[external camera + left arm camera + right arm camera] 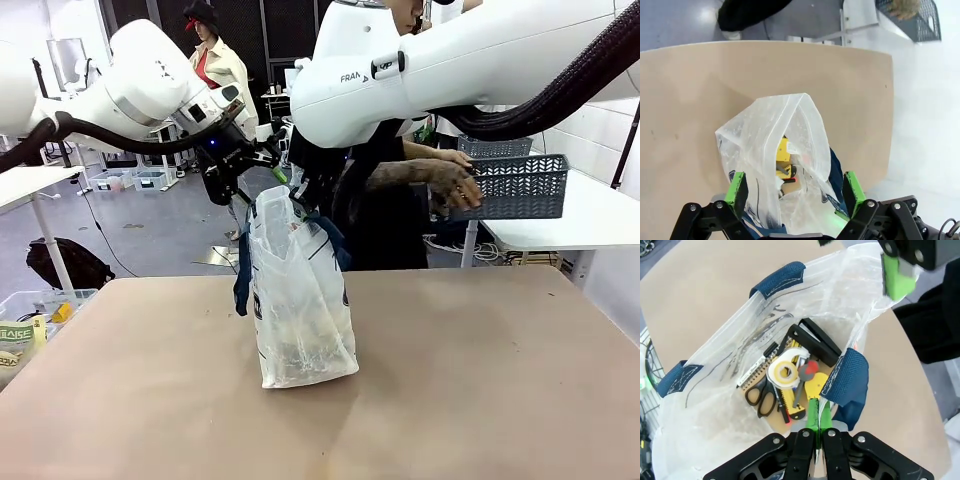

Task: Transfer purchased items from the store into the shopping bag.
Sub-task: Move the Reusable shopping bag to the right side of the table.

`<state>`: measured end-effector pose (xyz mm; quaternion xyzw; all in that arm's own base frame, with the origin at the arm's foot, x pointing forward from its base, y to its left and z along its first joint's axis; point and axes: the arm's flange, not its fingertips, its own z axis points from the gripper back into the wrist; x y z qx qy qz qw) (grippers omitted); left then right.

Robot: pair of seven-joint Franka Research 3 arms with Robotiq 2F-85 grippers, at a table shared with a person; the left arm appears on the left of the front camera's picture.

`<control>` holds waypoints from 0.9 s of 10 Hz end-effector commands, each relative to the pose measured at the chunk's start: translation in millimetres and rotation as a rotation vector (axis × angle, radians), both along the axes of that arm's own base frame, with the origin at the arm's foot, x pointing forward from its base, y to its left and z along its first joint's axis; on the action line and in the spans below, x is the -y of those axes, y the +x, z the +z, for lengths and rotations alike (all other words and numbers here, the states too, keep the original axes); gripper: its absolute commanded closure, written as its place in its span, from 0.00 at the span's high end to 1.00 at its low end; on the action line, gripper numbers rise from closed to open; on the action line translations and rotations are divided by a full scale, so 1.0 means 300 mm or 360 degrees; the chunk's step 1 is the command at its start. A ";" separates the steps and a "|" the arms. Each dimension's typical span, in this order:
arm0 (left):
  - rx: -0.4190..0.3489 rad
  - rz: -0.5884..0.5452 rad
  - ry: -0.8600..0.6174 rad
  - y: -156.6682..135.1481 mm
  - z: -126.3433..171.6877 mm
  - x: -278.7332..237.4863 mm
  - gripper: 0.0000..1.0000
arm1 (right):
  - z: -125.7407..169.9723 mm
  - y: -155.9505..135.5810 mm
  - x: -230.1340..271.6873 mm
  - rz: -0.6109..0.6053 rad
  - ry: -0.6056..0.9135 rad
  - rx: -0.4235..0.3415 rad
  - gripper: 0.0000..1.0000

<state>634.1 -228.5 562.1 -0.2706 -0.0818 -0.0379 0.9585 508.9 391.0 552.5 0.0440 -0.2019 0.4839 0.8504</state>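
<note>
Left gripper [792,192]: fingers apart, at bag mouth
Right gripper [819,415]: clamped on shopping bag [710,385] rim (navy handle beside)
Purchased items [785,375]: inside bag, scissors [761,396] included

Basket [519,188], dark grey mesh, beside a white side table [590,225]. Tabletop [180,400], tan, with rounded corners. Backpack [72,268], black, on the floor [175,235]. Bins [130,180], clear plastic, on the floor.

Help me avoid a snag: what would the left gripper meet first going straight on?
Probably the shopping bag, near its open mouth, ahead of the left gripper; the depth is hard to judge.
</note>
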 end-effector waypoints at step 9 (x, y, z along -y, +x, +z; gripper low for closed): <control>-0.0142 0.0040 0.0229 0.091 -0.032 0.108 0.98 | -0.004 -0.020 -0.067 0.0091 -0.0055 0.0034 0.00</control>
